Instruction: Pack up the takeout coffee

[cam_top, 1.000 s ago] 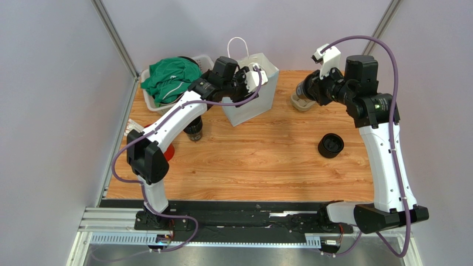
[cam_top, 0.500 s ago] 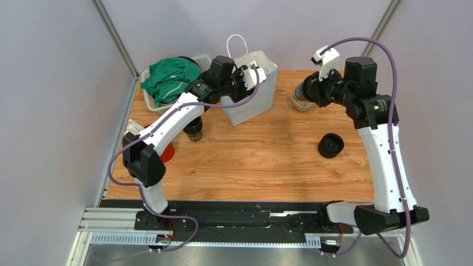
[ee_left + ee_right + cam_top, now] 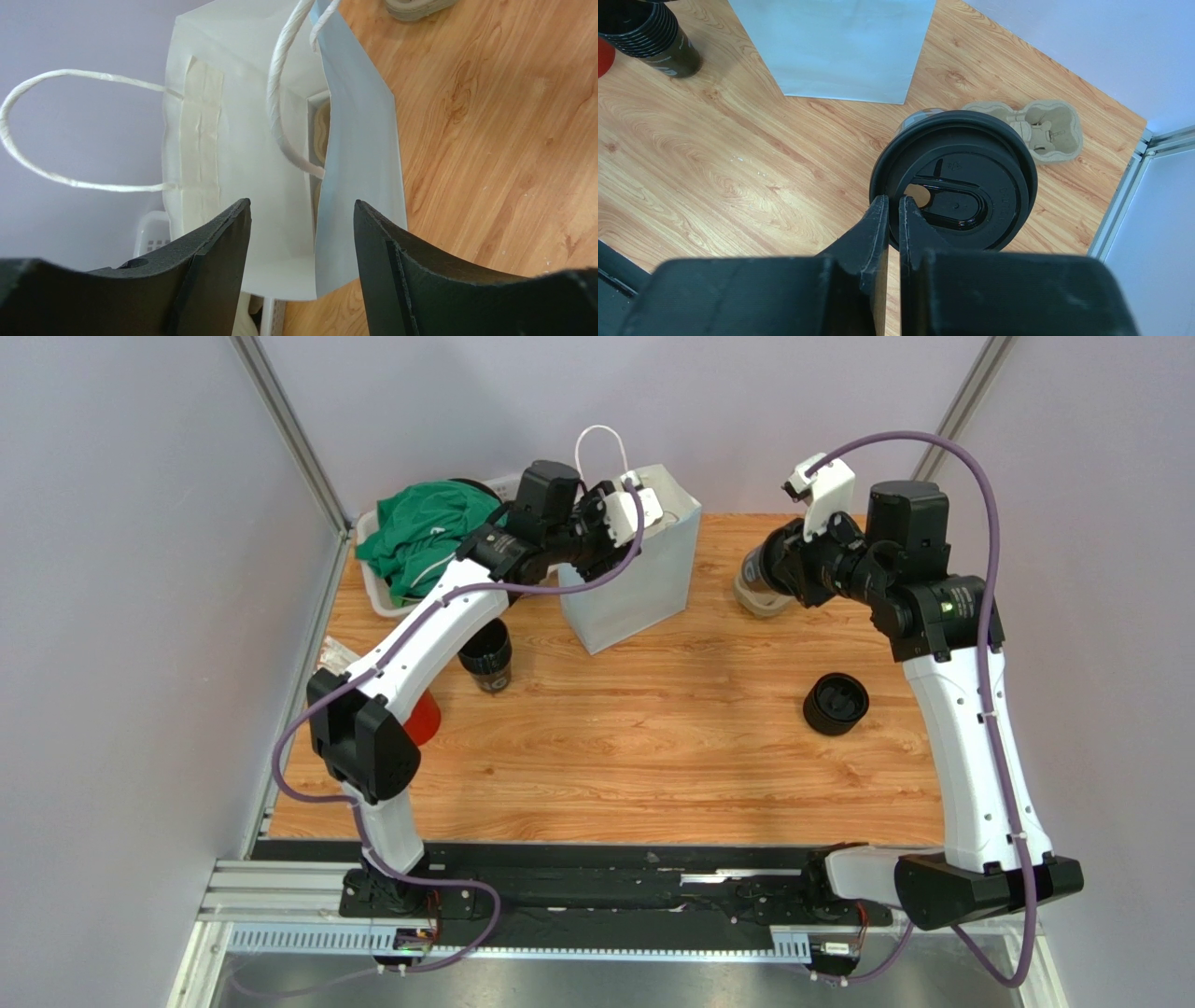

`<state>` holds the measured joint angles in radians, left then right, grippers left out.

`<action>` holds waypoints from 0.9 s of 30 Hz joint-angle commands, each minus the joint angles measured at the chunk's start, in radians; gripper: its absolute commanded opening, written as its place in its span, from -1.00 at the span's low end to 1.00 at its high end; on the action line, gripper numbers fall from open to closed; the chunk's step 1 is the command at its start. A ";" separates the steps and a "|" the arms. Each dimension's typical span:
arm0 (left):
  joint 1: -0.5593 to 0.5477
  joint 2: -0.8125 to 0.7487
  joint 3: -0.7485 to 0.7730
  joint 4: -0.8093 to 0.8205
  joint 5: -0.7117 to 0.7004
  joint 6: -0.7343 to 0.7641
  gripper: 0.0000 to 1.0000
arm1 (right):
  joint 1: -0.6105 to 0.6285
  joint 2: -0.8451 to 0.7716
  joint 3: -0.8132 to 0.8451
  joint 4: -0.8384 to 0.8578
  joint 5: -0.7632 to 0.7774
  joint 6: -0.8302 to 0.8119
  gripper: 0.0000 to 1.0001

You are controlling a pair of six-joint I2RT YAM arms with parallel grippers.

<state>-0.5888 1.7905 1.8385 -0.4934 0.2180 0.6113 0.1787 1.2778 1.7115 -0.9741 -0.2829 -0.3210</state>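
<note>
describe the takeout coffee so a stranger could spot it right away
Go to the wooden table's far right side, by the tan cardboard carrier. The takeout coffee is the cup pinched by the right gripper; only it has a black sip-hole lid.

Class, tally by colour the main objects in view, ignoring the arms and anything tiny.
Black: 3 (takeout coffee, cup stack, squat round piece)
White: 2 (paper bag, basket)
Green: 1 (cloth)
Red: 1 (red cup)
Tan: 1 (cup carrier)
Total: 8
</note>
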 commanded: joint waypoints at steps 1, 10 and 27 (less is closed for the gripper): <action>0.009 0.055 0.094 -0.123 0.078 -0.002 0.29 | -0.002 -0.005 0.000 0.046 -0.006 0.008 -1.00; 0.012 0.110 0.134 -0.172 0.089 0.004 0.08 | -0.001 -0.003 -0.009 0.055 -0.016 0.022 -1.00; 0.004 0.072 0.145 -0.212 0.135 -0.082 -1.00 | -0.001 -0.023 0.046 0.092 -0.013 0.066 -1.00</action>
<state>-0.5808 1.9053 1.9465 -0.6842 0.3096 0.5678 0.1787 1.2789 1.7184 -0.9604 -0.2913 -0.2913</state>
